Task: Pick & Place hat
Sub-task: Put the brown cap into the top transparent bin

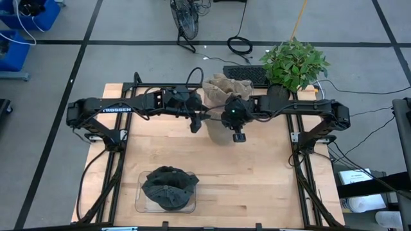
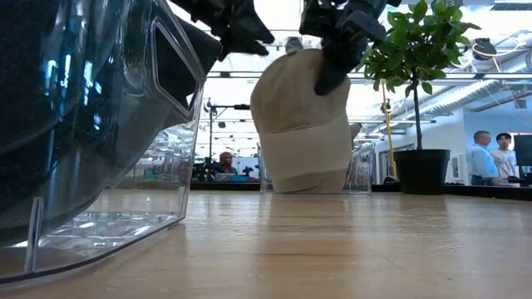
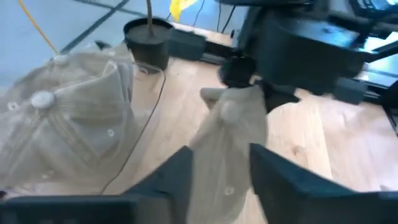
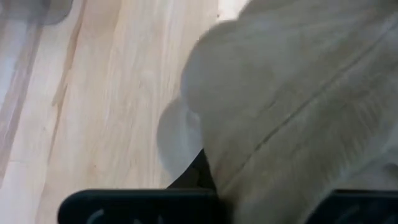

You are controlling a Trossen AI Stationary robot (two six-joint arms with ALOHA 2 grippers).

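one tan hat is hanging off the desk, soft cotton, crumpled, seams and a top button showing in the left wrist view. it is sitting near the middle of the desk's far half, just in front of the far edge. the right gripper is pinching it, claw clamped on the fabric near the crown, hat drooping below the fingers. the left gripper is hovering just beside the hat on its left side, claw standing apart with the cloth showing between the fingers, not clearly gripping.

behind the held hat, a clear bin at the far edge is holding more tan hats, count cannot be told. a second clear bin is sitting by the near edge, left of centre, carrying a pile of dark hats. one potted plant is standing at the far right corner, close to the right arm. two arms are crossing over the far half and meeting at the hat. in the low view, people are standing in the room beyond the desk.
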